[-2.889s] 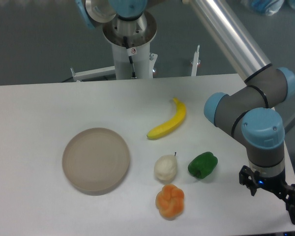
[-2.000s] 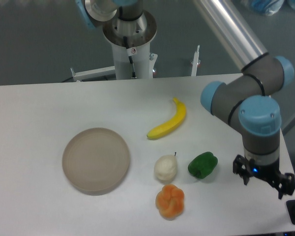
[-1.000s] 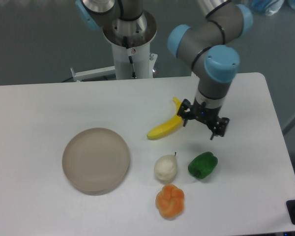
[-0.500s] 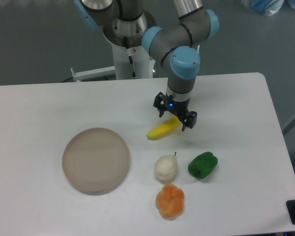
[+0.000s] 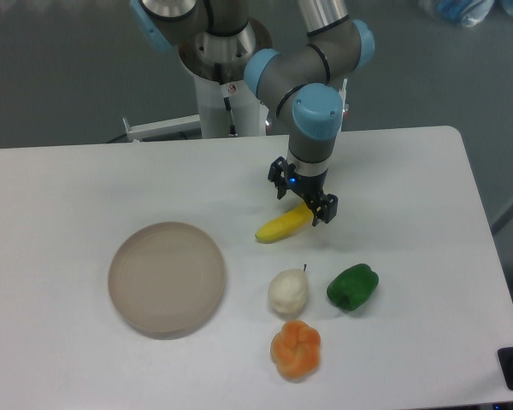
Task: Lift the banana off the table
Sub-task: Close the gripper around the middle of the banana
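Note:
The yellow banana [image 5: 280,227] lies on the white table [image 5: 85,196], right of the middle. Its upper, stem end is hidden behind my gripper. My gripper [image 5: 304,197] hangs straight over that end with its jaws open, one finger on each side of the banana. I cannot tell whether the fingers touch the fruit or the table.
A round beige plate [image 5: 167,278] lies to the left. A whitish pear [image 5: 287,291], a green pepper [image 5: 352,286] and an orange fruit [image 5: 296,348] lie in front of the banana. The arm's base column [image 5: 227,60] stands behind the table.
My gripper has swung from the table's front right corner across to the banana. In the last half second it shifted slightly left and settled over the banana's upper end. The fruits have not moved.

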Action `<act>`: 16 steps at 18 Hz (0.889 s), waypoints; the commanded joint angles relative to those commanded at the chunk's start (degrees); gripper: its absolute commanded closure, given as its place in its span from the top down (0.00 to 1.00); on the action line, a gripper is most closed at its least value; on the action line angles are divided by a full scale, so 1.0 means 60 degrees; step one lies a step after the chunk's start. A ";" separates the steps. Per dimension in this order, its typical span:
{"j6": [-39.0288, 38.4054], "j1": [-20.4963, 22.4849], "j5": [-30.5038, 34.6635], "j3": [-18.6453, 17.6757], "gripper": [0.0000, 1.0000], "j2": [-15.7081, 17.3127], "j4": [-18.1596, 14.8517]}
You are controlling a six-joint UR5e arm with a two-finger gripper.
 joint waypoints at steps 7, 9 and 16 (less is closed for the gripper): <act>-0.0015 0.0000 0.0015 -0.0029 0.89 -0.0366 0.0367; 0.0000 0.0073 0.0015 -0.0029 0.69 -0.0366 0.0366; 0.0000 0.0103 0.0000 -0.0015 0.35 -0.0352 0.0366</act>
